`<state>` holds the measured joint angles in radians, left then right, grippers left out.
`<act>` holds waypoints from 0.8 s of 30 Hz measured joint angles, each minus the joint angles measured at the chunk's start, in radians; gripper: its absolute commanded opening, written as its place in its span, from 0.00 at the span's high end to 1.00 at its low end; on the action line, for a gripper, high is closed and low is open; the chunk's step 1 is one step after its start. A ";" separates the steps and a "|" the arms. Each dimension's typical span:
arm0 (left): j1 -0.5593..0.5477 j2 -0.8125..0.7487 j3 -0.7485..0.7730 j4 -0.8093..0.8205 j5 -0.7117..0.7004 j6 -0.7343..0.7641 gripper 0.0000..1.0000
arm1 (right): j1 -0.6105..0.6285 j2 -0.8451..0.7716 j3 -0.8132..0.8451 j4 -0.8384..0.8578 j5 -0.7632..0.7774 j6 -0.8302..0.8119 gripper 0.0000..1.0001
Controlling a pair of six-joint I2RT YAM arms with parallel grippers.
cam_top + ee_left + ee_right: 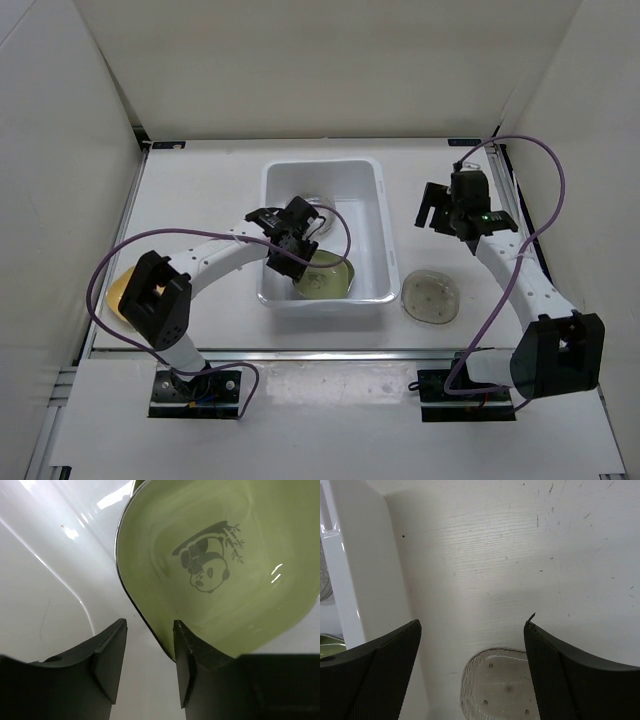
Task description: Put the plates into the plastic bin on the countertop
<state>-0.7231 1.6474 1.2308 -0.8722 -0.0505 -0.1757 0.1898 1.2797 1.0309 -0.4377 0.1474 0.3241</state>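
Top external view: we see the large white rectangular plastic bin (pixel 320 166) standing mid-way across the flat white countertop (pixel 200 190). The left gripper (pixel 290 258) reaches down into it. From here we cannot make out how its jaws stand, as the wrist hides them. A light-green rounded-square plastic plate (pixel 328 276) lies in the near end of the bin. A round translucent plate (pixel 322 213) lies at the far end, partly covered by the arm and its cable. A round clear speckled plate (pixel 431 297) sits on the countertop just beside the bin's near right corner. A yellow-orange plate (pixel 116 292) lies at the far left, mostly hidden behind the left arm's elbow. The right gripper (pixel 436 212) hangs over bare countertop to the right of the bin.

Left wrist view: we see the dark fingers (pixel 111 652) spread apart and holding nothing. The light-green plate, with a panda print, fills the upper right. Its rim runs down to the inner edge of the right-hand finger, and we cannot tell whether they touch. Its upper right is cut off.

Right wrist view: the fingers (pixel 375 665) stand wide apart and empty. The clear speckled plate lies below between them, cut off by the bottom edge. The bin's outer wall rises on the left.
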 measured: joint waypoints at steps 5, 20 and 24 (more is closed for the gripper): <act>0.000 -0.004 0.000 0.025 0.031 -0.005 0.80 | -0.020 -0.028 -0.037 -0.008 -0.010 0.002 0.14; 0.001 -0.008 -0.008 0.071 0.063 -0.014 0.45 | -0.179 -0.135 -0.092 -0.023 -0.093 0.009 0.13; 0.001 -0.015 -0.007 0.063 0.068 -0.018 0.34 | -0.179 -0.135 -0.095 -0.034 -0.106 0.009 0.13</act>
<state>-0.7219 1.6321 1.2240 -0.8089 0.0170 -0.1932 0.0105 1.1450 0.9356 -0.4713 0.0414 0.3328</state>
